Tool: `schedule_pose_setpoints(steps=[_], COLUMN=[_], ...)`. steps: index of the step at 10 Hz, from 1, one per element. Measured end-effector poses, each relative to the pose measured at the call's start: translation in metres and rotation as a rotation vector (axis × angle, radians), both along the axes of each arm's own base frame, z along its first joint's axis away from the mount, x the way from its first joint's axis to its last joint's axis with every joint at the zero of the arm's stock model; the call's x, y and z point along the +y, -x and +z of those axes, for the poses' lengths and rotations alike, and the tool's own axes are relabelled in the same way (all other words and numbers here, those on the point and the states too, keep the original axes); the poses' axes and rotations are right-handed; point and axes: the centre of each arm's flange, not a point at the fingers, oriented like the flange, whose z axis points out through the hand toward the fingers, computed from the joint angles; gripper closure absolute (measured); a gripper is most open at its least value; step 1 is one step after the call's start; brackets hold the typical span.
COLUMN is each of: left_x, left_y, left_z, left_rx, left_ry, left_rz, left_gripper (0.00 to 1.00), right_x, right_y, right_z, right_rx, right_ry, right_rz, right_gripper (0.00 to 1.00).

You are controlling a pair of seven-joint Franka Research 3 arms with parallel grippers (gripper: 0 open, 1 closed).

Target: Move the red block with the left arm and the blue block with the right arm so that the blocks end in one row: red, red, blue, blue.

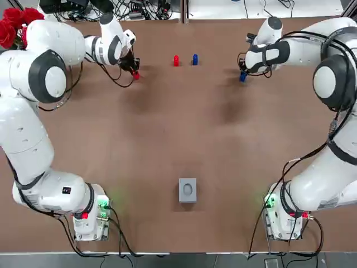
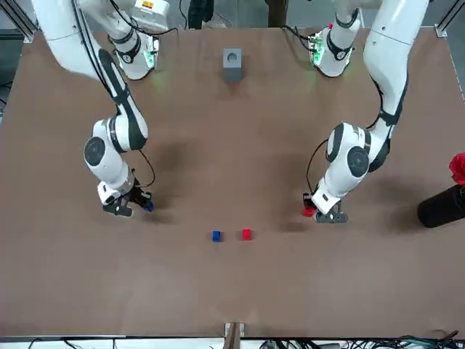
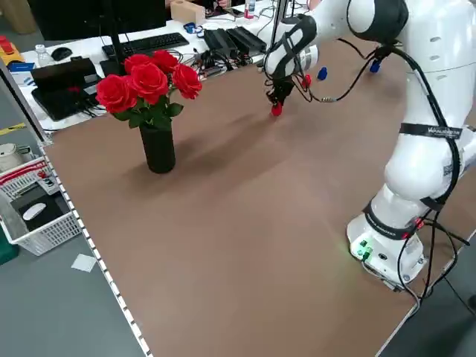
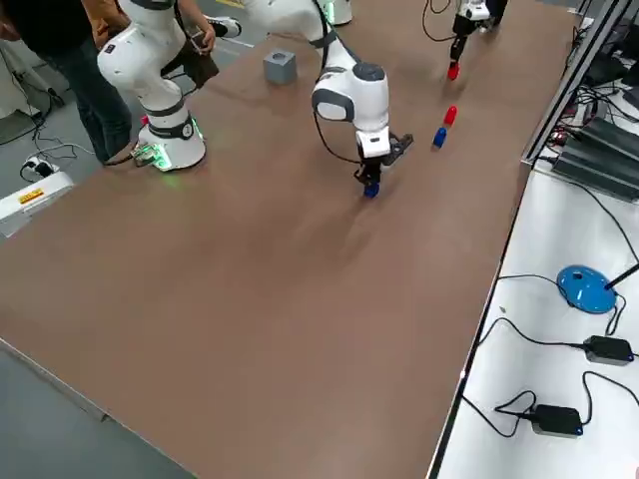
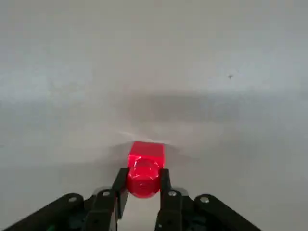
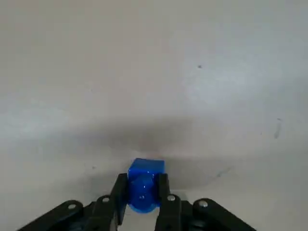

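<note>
Toward eleven o'clock on the tabletop [image 1: 178, 128], the left claw [image 1: 134, 72] pinches the red block [image 1: 136, 76] by two opposite flat sides, low over the surface; whether it touches, I cannot tell. At one o'clock the right claw [image 1: 243, 75] pinches the blue block [image 1: 242, 78] the same way. Between them, at twelve, stand a second red [image 1: 176, 60] and a second blue [image 1: 194, 59], the red at nine o'clock of the blue. The blocks look small, light and rigid, probably smooth plastic with a rounded stud on top. A firm squeeze on the flat faces should hold; a loose one might let them twist or slip.
</note>
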Motion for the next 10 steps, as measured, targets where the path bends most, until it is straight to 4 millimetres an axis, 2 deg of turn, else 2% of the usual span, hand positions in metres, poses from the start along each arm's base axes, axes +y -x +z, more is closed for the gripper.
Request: schedule_pose_setpoints(steps=[3, 5, 8, 10], left_x=[-0.039, -0.051, -0.072, -0.088], left_y=[-0.012, -0.018, -0.038, -0.046], left_z=[-0.001, -0.001, 0.0, 0.0], left_rx=[-0.024, -0.031, -0.008, -0.02], left_ry=[-0.02, -0.042, -0.054, -0.043], left_rz=[0.05, 0.083, 0.122, 0.115], left_gripper=[0.7, 0.7, 0.7, 0.7], right_x=[0.02, 0.041, 0.058, 0.08], right_y=[-0.014, -0.024, -0.039, -0.048], right_z=[0.001, 0.001, 0.002, 0.003], right_rx=[-0.005, -0.006, 0.0, 0.016], right_ry=[-0.006, -0.017, -0.021, 0.012], right_rz=[0.008, 0.011, 0.007, 0.002], right_gripper=[0.7, 0.7, 0.7, 0.7])
